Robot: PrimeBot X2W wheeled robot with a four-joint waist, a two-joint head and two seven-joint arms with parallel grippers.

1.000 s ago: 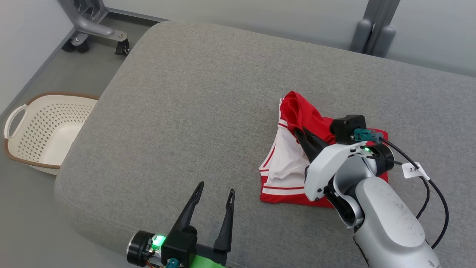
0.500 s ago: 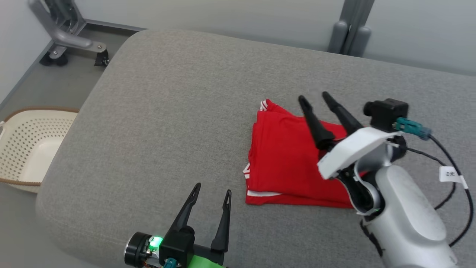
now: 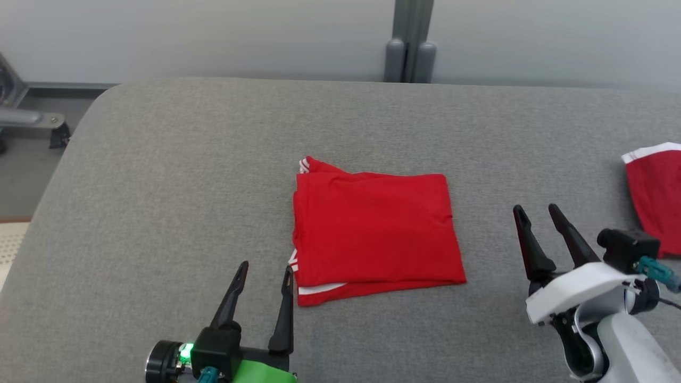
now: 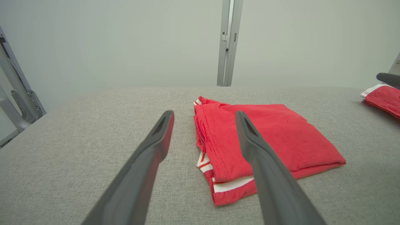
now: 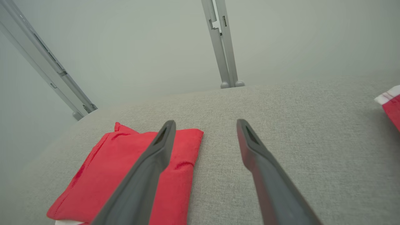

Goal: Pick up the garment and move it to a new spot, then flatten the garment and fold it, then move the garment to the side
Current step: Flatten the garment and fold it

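Note:
The garment (image 3: 372,229) is red with white trim and lies folded into a flat rectangle at the middle of the grey cushioned surface (image 3: 186,175). It shows again in the left wrist view (image 4: 265,140) and the right wrist view (image 5: 125,175). My left gripper (image 3: 264,269) stands open near the front edge, just left of the garment's near left corner, holding nothing. To the right of the garment, and apart from it, my right gripper (image 3: 536,210) is also open and empty.
A second folded red and white garment (image 3: 652,194) lies at the right edge of the surface. A grey post (image 3: 409,48) stands against the back wall. A wheeled metal frame (image 3: 32,122) is on the floor at the left.
My right gripper let go of the garment, opened and drew back to the right; the garment now lies folded flat. The head camera has swung right, so the basket has mostly left the picture.

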